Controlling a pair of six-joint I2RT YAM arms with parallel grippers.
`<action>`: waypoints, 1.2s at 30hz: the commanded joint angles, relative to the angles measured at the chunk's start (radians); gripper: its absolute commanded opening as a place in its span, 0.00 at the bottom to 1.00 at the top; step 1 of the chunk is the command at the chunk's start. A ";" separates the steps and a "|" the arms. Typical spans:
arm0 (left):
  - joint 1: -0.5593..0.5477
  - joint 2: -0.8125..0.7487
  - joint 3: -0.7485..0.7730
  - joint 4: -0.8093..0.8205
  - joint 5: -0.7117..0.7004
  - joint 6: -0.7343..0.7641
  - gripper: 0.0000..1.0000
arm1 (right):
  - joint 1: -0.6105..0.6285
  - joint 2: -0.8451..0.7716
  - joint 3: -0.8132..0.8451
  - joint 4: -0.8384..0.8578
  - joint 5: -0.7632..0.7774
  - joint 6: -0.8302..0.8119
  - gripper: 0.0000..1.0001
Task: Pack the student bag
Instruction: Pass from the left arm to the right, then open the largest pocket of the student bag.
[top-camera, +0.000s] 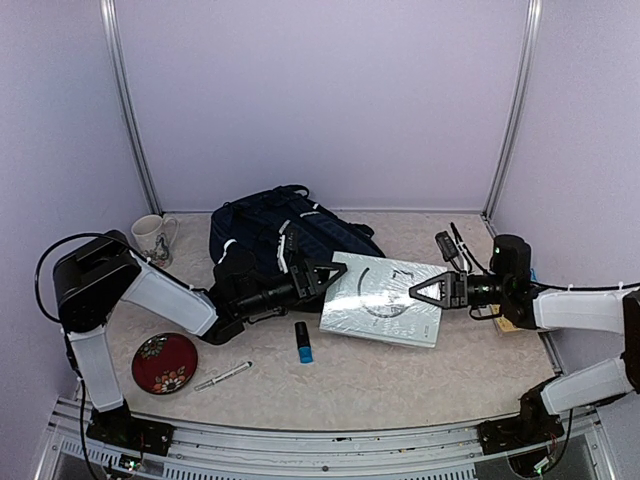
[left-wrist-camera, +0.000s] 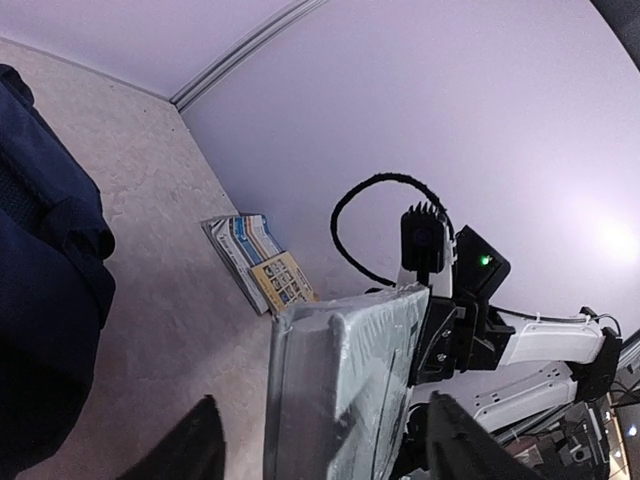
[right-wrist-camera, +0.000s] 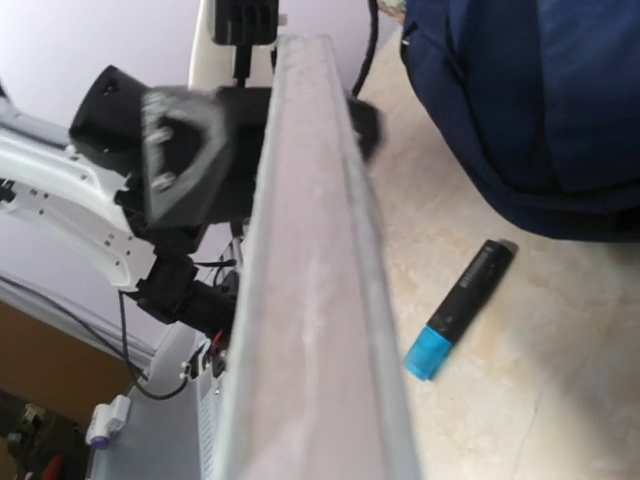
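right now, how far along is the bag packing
Early: nothing shows inside the backpack. In hand: the wrapped white book, right gripper closed on one edge, left gripper open around the other. Left to do: book, highlighter and pen are all outside it.

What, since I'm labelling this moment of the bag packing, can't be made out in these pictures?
Opening of the student bag: in the top view the left gripper and the book cover its front, so whether it is open or zipped is unclear.
Print on the book's cover: too small from above, and the wrist views show it almost edge-on.
Booklet: the right arm hides most of it from above, and its print is too small in the left wrist view.
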 joint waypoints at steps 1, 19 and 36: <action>-0.011 -0.076 0.077 -0.239 0.008 0.144 0.83 | -0.009 -0.107 0.132 -0.247 0.113 -0.107 0.00; -0.169 0.179 0.776 -1.578 -0.701 1.108 0.99 | -0.214 -0.361 0.285 -0.735 0.482 -0.158 0.00; -0.110 0.244 0.799 -1.601 -0.962 1.247 0.88 | -0.214 -0.363 0.275 -0.717 0.450 -0.153 0.00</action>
